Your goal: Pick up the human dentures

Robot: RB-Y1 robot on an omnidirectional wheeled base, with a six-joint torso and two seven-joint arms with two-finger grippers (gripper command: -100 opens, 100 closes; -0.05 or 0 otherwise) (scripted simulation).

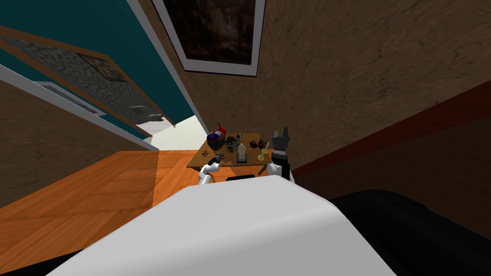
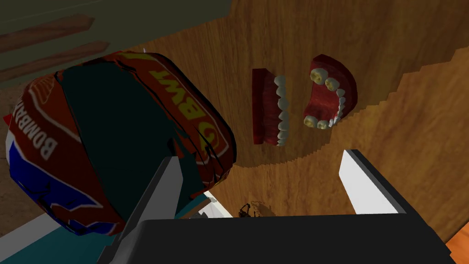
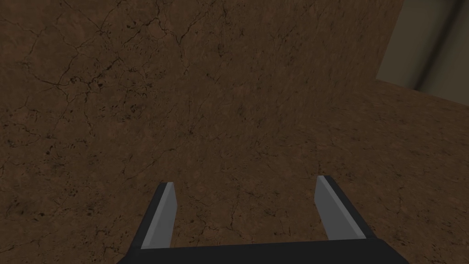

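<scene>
on the wooden table (image 2: 412, 128), beside the big red-and-blue helmet (image 2: 114, 137), the dentures (image 2: 327, 94) lie in two halves just ahead of the left gripper (image 2: 259, 158), spread wide and empty, seemingly lined up to straddle them, while the right gripper (image 3: 247, 183) idles raised, also spread and empty.

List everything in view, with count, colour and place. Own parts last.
dentures: two halves, dark red with pale teeth, on table ahead of left gripper.
helmet: one, red, blue and dark, on table beside dentures.
table: one, brown wood, by brown wall.
small items: several, unidentifiable, on table.
framed picture: one, dark, white frame, on wall.
floor: orange wood.
left gripper: open, over table.
right gripper: open, facing wall.
</scene>
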